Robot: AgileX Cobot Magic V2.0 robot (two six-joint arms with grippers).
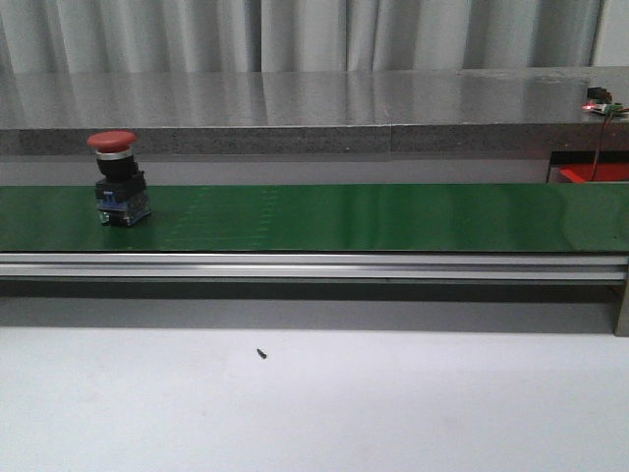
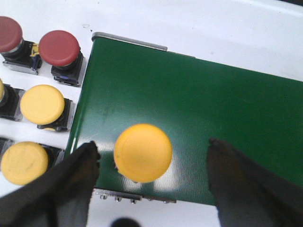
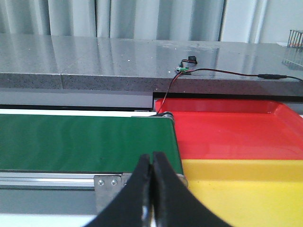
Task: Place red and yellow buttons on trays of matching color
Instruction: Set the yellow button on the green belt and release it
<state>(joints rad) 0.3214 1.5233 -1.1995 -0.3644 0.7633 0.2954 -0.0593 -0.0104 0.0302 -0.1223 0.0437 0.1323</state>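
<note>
Left gripper (image 2: 151, 175) hangs spread wide astride a round yellow push button (image 2: 143, 152) on the green conveyor belt (image 2: 213, 113); right gripper (image 3: 151, 189) pressed together above the belt's end

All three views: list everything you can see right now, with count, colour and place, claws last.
Conveyor belt: one, green, across the front view.
Red button: one, standing on the belt's left part.
Yellow button: one, on the belt near its end, between the left claw's fingers, untouched.
Spare red buttons: two, on the white surface beside the belt end.
Spare yellow buttons: at least two, same surface.
Red tray: one, past the belt's other end.
Yellow tray: one, adjoining the red tray.
Left claw: open, straddling the yellow button.
Right claw: shut, empty.
</note>
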